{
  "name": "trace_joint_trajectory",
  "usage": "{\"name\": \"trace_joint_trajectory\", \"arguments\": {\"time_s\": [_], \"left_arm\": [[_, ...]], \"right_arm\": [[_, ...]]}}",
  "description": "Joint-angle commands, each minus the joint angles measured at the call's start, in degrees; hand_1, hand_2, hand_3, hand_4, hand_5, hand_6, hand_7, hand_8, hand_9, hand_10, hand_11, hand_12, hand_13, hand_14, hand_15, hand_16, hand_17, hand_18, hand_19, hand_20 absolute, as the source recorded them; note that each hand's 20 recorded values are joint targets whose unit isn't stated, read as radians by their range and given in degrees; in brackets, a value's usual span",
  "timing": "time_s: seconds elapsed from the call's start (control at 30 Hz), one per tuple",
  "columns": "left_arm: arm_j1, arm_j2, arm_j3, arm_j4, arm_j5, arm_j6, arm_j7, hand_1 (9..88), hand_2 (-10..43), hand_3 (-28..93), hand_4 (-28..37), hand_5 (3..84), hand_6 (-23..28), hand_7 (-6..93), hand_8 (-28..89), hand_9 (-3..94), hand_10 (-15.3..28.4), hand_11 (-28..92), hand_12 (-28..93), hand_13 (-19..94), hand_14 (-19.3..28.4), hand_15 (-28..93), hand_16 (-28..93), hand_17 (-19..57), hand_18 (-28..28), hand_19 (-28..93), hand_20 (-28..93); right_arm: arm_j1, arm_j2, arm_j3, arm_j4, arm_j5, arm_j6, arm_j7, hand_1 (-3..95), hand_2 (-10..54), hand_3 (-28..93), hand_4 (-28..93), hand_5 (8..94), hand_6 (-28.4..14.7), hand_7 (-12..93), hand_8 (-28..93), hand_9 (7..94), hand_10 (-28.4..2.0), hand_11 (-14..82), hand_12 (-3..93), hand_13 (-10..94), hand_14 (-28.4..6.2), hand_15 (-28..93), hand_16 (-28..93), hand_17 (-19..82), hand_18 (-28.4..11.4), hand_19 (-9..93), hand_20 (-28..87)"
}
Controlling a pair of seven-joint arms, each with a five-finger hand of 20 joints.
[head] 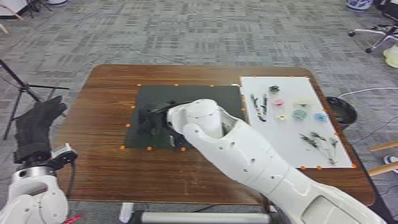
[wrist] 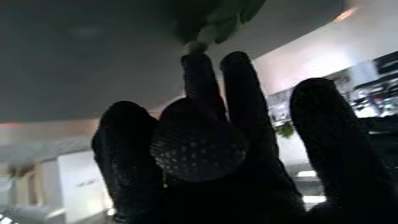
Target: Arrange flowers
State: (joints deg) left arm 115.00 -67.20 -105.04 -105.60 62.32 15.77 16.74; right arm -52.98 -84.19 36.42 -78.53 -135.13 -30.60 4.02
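Rt robot hand (head: pixel 158 116), blk fabric, is nr oval-leaved grn sprig (wrist: pixel 227 22).

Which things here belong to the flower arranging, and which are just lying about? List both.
For the job:
- pink flower
- blue flower
- green sprigs
- white board under them
- dark mat

Just lying about:
- black tripod
- office chair
- patterned pot on the floor

A pink flower (head: pixel 278 102), yellow flower (head: pixel 310 100), teal flower (head: pixel 299 115) and blue flower (head: pixel 321 117) lie apart on the white board (head: pixel 289 150), near dark stems (head: pixel 264 107) and thin green sprigs (head: pixel 316 136); rounded green leaves (wrist: pixel 226 22) are over the dark mat (head: pixel 158 94).
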Motion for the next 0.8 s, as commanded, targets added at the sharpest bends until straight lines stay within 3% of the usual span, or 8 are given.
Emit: {"name": "trace_joint_trajectory", "arguments": {"time_s": [0.03, 0.1, 0.13, 0.3, 0.47, 0.7, 0.8], "left_arm": [[0.1, -0.31, 0.29, -0.13, -0.22, -0.64, 0.03, 18.3, 8.3, 67, -28.3, 53.2, 3.0, 13.4, -7, 50.4, 15.0, 22, 13, 37, 16.1, 17, 1, 7.1, 10.9, 8, 17], [0.3, -0.39, 0.18, -0.17, -0.15, -0.73, 0.01, 18.3, 8.3, 67, -28.3, 53.2, 3.0, 13.3, -7, 50.4, 15.0, 22, 13, 37, 16.1, 17, 1, 7.1, 10.9, 8, 17], [-0.4, 0.12, 1.28, -0.03, -0.30, 0.32, -0.13, 18.3, 8.3, 67, -28.3, 53.2, 3.1, 13.3, -7, 50.4, 15.0, 22, 13, 37, 16.1, 17, 1, 7.1, 10.9, 8, 17], [0.0, -0.47, 1.04, 0.04, -0.21, -0.81, -0.09, 18.4, 8.4, 67, -28.3, 53.2, 3.1, 13.4, -7, 50.4, 15.0, 22, 13, 37, 16.1, 17, 1, 7.1, 10.9, 8, 17], [1.3, -0.62, 0.02, -0.46, -0.31, -0.31, -0.09, 18.3, 8.4, 67, -28.3, 53.2, 3.1, 13.4, -7, 50.4, 15.0, 22, 13, 37, 16.2, 17, 1, 7.1, 11.0, 8, 17], [2.0, -0.99, -0.61, -0.66, -0.19, -0.73, -0.16, 18.3, 8.4, 67, -28.3, 53.2, 3.1, 13.5, -7, 50.5, 15.0, 22, 13, 37, 16.2, 17, 1, 7.1, 10.9, 8, 17], [1.4, -0.85, -0.04, -0.54, -0.02, -0.44, -0.49, 18.3, 8.4, 67, -28.3, 53.1, 3.0, 13.4, -7, 50.5, 15.0, 22, 13, 37, 16.2, 17, 1, 7.1, 10.9, 8, 17]], "right_arm": [[1.9, 0.2, -0.3, -0.8, 3.7, 1.4, 3.9, 26.1, 17.2, 60, -11, 56.3, -2.7, 10, -8, 58.6, -12.1, 7.4, 7.8, 91, -3.9, 68, 28, 64, -17.9, 93, 70], [1.9, 0.2, -0.8, -1.1, 5.6, 2.7, 5.7, 26.1, 17.2, 60, -11, 56.4, -2.8, 10, -8, 58.6, -12.1, 7.4, 7.8, 91, -3.8, 68, 28, 64, -17.9, 93, 70], [1.9, 0.1, -0.8, -1.2, 6.2, 3.2, 6.3, 26.1, 17.1, 60, -11, 56.5, -2.8, 10, -8, 58.7, -12.2, 7.4, 7.8, 91, -3.9, 68, 28, 64, -17.7, 93, 70], [3.4, 3.0, -2.2, -4.0, 12.3, 5.7, 9.2, 26.7, 17.0, 59, -11, 57.5, -2.9, 10, -8, 59.6, -12.4, 7.6, 8.0, 91, -3.7, 67, 28, 64, -17.7, 93, 69], [4.9, 9.0, -6.2, -10.5, 18.8, 7.7, 13.6, 27.1, 17.0, 58, -11, 60.2, -2.6, 11, -8, 63.0, -12.8, 8.3, 8.3, 92, -3.5, 67, 28, 65, -17.6, 93, 69], [3.1, 13.3, -7.5, -14.6, 23.9, 6.2, 18.9, 27.7, 17.1, 56, -10, 63.0, -2.8, 10, -8, 65.7, -13.5, 8.4, 8.7, 93, -3.2, 66, 28, 66, -17.3, 93, 69], [1.8, 13.8, -6.8, -14.8, 24.9, 5.5, 19.8, 27.7, 17.2, 55, -10, 63.1, -3.0, 10, -8, 65.9, -13.6, 8.4, 8.7, 93, -3.2, 66, 28, 66, -17.3, 93, 69]]}}
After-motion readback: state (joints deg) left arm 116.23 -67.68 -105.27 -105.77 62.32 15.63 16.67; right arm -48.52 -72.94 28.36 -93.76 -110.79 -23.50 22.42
